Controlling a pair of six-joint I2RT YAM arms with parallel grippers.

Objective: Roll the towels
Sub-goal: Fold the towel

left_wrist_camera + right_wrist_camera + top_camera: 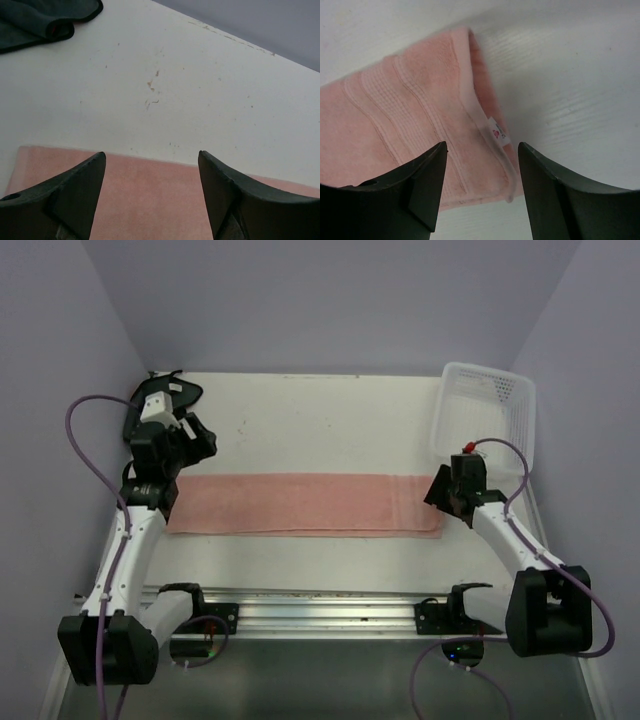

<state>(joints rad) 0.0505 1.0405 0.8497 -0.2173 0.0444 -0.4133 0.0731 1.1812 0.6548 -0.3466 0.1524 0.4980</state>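
Salmon-pink terry towel lies flat, long, rectangular.

White perforated basket at far right corner, scuffed white table, lilac walls

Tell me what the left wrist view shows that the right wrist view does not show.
Only the left wrist view: a dark cloth crumpled at the far left, and the left gripper. Only the right wrist view: the short end of the pink towel with its white label, and the right gripper. Both: the pink towel lying flat on the white table, seen between open fingers that hold nothing.
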